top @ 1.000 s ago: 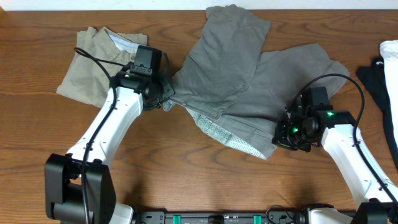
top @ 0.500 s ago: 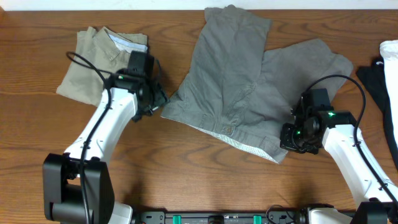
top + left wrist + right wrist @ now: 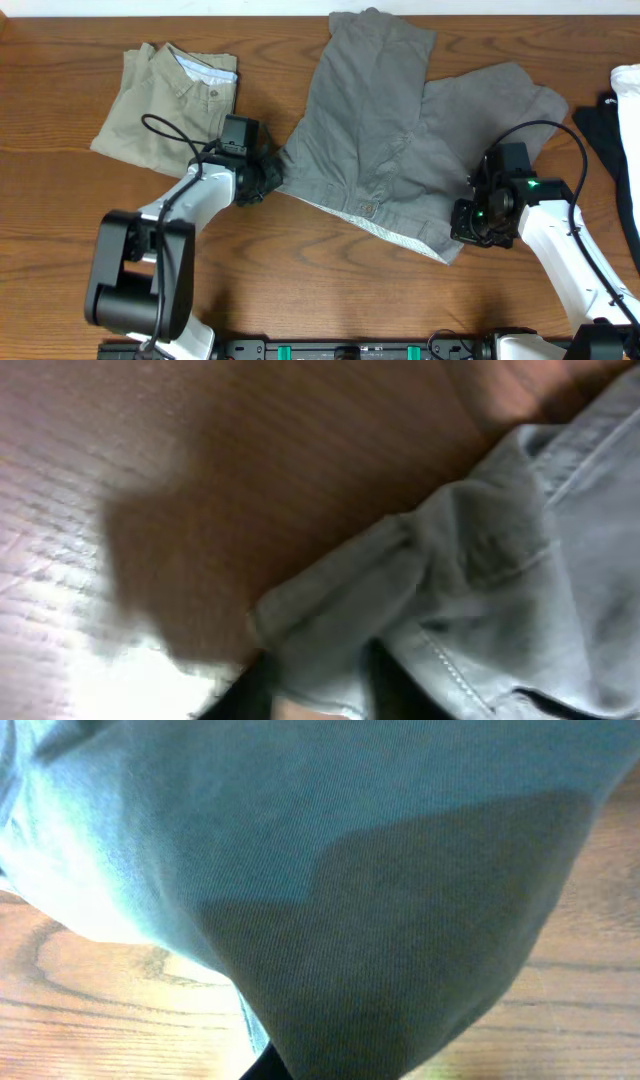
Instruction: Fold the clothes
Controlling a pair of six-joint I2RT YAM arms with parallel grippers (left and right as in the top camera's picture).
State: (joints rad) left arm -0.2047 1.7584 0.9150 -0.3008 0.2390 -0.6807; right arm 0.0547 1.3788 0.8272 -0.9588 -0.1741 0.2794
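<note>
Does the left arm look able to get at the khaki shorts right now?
Probably yes: the khaki shorts lie close beside the left tool, nothing between, though it is open at the edge of the grey shorts.

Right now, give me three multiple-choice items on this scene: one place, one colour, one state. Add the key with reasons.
1. Where do the khaki shorts lie relative to the grey shorts?
A. on the left gripper's side, apart from them
B. underneath them
C. on the opposite side
2. What colour is the cloth at the left gripper?
A. khaki
B. black
C. grey
3. How do the grey shorts lie?
A. folded compactly
B. spread open
C. rolled into a ball

Key:
1. A, a strip of bare wood separates the pairs.
2. C, the left wrist view shows grey cloth at the open fingers.
3. B, both legs lie unfolded.
</note>
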